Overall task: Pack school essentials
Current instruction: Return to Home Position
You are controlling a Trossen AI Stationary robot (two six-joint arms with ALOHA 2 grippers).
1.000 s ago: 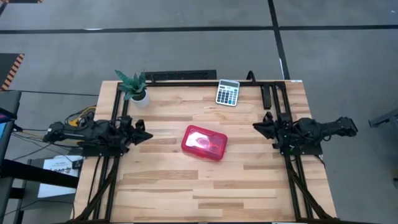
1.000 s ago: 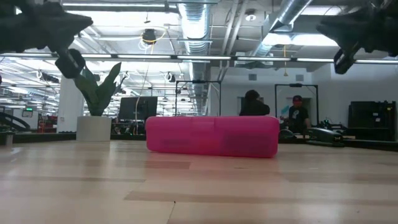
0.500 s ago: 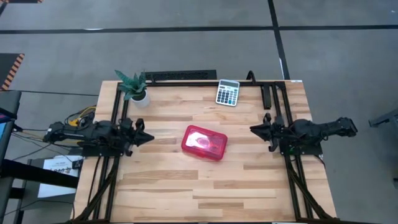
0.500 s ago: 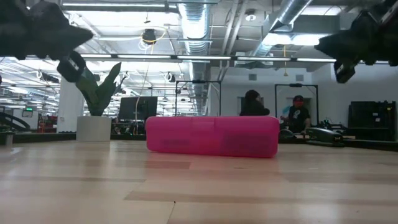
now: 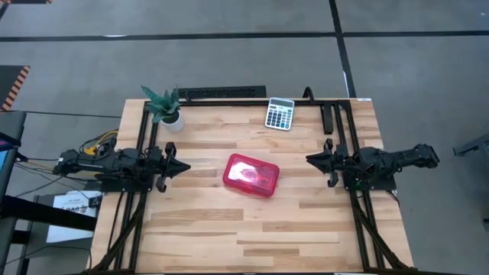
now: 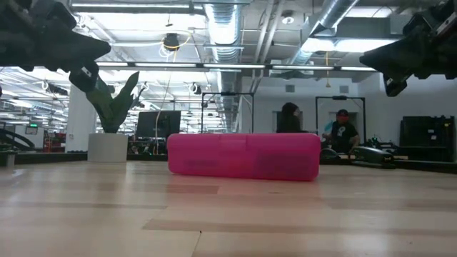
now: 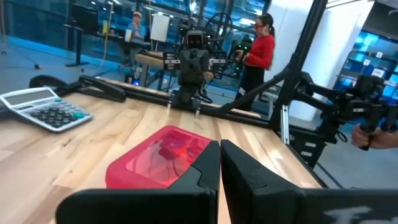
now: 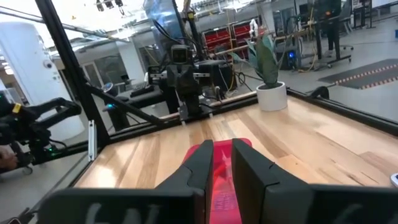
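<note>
A red translucent case [image 5: 250,174] lies flat and closed on the middle of the wooden table; in the low view the case [image 6: 243,155] rests on its bottom. Dim shapes show through its lid [image 7: 165,152], but no school essentials can be made out. My left gripper [image 5: 183,168] hovers at the table's left edge, pointing level at the case, fingers shut together [image 7: 220,163] on nothing. My right gripper [image 5: 309,160] hovers at the right edge, also level and facing the case, with a narrow gap between its fingers [image 8: 222,163] and nothing in it.
A grey calculator [image 5: 280,114] lies at the table's far edge, right of centre. A potted plant [image 5: 164,107] stands at the far left corner. Black frame rails [image 5: 229,100] run along the far edge and both sides. People stand in the room beyond.
Both grippers have stayed at their sides of the table and rolled about their own long axes. The right one has also tipped down a little, toward level. The case has not moved.
</note>
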